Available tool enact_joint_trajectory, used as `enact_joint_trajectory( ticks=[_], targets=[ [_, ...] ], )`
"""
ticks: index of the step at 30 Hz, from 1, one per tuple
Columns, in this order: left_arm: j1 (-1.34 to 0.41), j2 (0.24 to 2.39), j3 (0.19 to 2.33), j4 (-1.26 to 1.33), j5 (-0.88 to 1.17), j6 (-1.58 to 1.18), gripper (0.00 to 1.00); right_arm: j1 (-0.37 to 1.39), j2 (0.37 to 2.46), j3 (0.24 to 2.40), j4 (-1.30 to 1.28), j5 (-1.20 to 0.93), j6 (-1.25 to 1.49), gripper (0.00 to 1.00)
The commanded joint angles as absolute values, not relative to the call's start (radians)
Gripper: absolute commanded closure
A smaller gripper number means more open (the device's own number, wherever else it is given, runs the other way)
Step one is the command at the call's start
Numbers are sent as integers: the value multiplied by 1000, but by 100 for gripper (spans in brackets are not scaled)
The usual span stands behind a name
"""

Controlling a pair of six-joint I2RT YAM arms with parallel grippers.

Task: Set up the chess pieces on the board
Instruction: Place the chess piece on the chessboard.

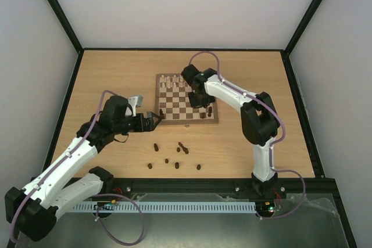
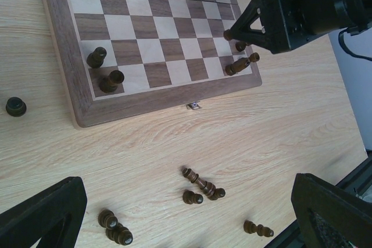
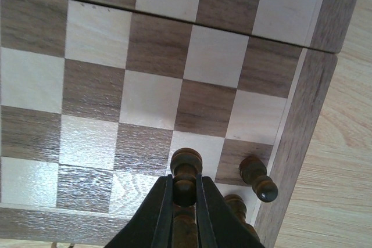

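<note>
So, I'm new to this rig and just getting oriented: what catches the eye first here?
The right tool is shut on a dark brown wooden chess piece at the near right corner of the checkered wooden chessboard. More dark brown pieces lie scattered on the light wooden table in front of the board, several toppled.

ENCLOSURE: 3 plain white wall panels [image 1: 186, 4] | FRAME: black struts [image 1: 58, 10] at the 2 rear corners | SURFACE: light wood-grain table [image 1: 116, 74], black edging | NEAR EDGE: black rail [image 1: 192, 185], white slotted cable duct [image 1: 192, 207] | LIGHT: even, soft shadows
</note>
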State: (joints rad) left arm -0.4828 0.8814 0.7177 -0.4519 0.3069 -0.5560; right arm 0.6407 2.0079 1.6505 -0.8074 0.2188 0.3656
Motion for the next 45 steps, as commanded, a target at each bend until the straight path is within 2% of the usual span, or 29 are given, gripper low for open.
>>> enact_joint_trajectory(
  ticks=[1, 18, 23, 28, 30, 34, 39, 45],
  targets=[
    [-477, 887, 706, -429, 320, -540, 0, 634, 2028, 1618, -840, 232, 354, 91],
    [-476, 891, 701, -424, 319, -546, 1, 620, 2043, 1586, -806, 209, 345, 89],
    [-476, 890, 701, -422, 319, -549, 1, 618, 2038, 1586, -807, 208, 346, 80],
    [-476, 891, 701, -420, 320, -550, 0, 618, 2019, 1590, -815, 211, 346, 76],
    [-476, 890, 702, -420, 321, -549, 1, 618, 1996, 1601, -817, 217, 351, 75],
    [-476, 888, 705, -420, 322, -553, 0, 624, 1903, 1611, -799, 224, 347, 67],
    [-476, 887, 708, -418, 319, -561, 1, 696, 1766, 1588, -796, 201, 356, 63],
    [-475, 875, 711, -416, 309, -575, 1, 858, 1643, 1381, -740, 88, 422, 63]
  ],
)
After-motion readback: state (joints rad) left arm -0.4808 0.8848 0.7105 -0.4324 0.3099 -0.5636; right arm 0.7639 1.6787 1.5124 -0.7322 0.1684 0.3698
